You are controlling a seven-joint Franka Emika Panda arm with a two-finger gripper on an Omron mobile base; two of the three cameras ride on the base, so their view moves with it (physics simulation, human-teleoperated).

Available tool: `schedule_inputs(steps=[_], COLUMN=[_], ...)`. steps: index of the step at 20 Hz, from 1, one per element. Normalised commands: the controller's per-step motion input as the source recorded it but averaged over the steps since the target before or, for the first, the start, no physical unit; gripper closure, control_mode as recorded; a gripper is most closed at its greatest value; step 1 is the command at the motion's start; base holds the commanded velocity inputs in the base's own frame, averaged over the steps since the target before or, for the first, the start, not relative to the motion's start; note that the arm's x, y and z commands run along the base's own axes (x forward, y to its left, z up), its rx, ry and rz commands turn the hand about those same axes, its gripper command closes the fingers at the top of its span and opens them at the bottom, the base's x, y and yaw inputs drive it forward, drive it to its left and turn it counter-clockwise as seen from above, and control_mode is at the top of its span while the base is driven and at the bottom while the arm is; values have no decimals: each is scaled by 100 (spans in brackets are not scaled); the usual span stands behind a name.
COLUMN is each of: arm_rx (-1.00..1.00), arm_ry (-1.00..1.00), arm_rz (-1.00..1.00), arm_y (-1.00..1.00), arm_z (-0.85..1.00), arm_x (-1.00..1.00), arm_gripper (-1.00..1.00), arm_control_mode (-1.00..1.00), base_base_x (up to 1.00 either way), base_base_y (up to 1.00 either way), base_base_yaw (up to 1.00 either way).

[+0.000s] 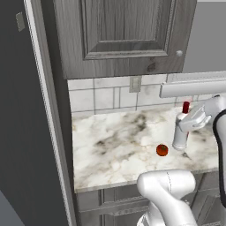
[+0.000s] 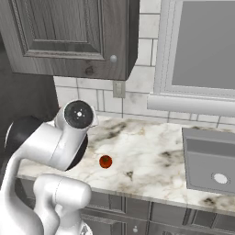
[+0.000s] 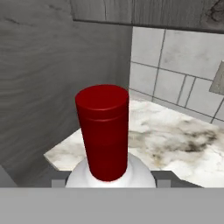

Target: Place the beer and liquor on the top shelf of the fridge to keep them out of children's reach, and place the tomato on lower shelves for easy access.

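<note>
- Whitish liquor bottle with red cap (image 1: 180,134) is held up above the white-and-grey marbled counter (image 1: 114,145), centre right of the left base view; in the hand view its red cap (image 3: 105,129) rises close at lower centre.
- Two-finger gripper (image 1: 190,121) sits at the bottle's neck, clenched on it.
- Small round red-orange tomato (image 1: 162,150) lies just left of the bottle, apart; centre-left in the right base view (image 2: 105,161).
- Dark-grey fridge side (image 1: 26,132) fills the frame's left.
- Grey wooden cabinet (image 1: 123,35) hangs above.
</note>
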Motion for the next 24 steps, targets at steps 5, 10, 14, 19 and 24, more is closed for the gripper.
schedule_inputs(steps=[5,10,14,19,24], arm_rx=[-12,-3,0,0,0], arm_ry=[0,-2,-6,0,0], arm_rz=[6,2,2,0,0], arm_y=[70,28,3,0,0], arm_z=[8,36,44,0,0], arm_x=[-36,-15,-24,0,0], arm_gripper=[100,100,100,100,100], arm_control_mode=[-100,-100,100,100,100], base_base_x=[0,0,-11,-62,-76], base_base_y=[0,0,0,0,-1], base_base_yaw=[0,0,1,7,22])
